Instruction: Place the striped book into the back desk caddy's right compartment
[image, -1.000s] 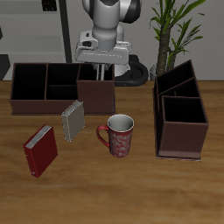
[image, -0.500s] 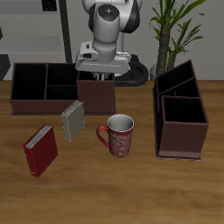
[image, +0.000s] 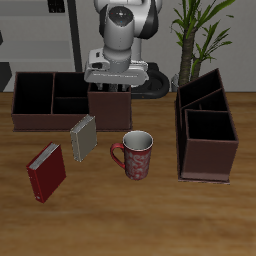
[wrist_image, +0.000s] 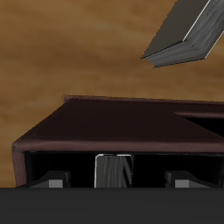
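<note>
The back desk caddy (image: 40, 122) lies broadside at the table's back. Its right compartment (image: 110, 112) is the big square end section nearest the table's middle. My gripper (image: 108, 88) hangs straight over that compartment with its fingertips inside it, below the rim. In the wrist view the striped book (wrist_image: 112, 168) stands upright inside the dark compartment, behind its maroon wall (wrist_image: 114, 122). It stands between my fingers (wrist_image: 54, 184), with a gap on each side. The gripper (wrist_image: 116, 185) is open. In the exterior view the hand hides most of the book.
A plain grey book (image: 83, 137) stands just in front of the caddy and also shows in the wrist view (wrist_image: 184, 39). A red book (image: 45, 172) and a patterned mug (image: 136, 155) stand nearer the front edge. A second caddy (image: 205, 140) lies end-on beside a plant (image: 200, 30).
The hand has come down onto the right compartment over the last second. The other things on the table have not moved.
</note>
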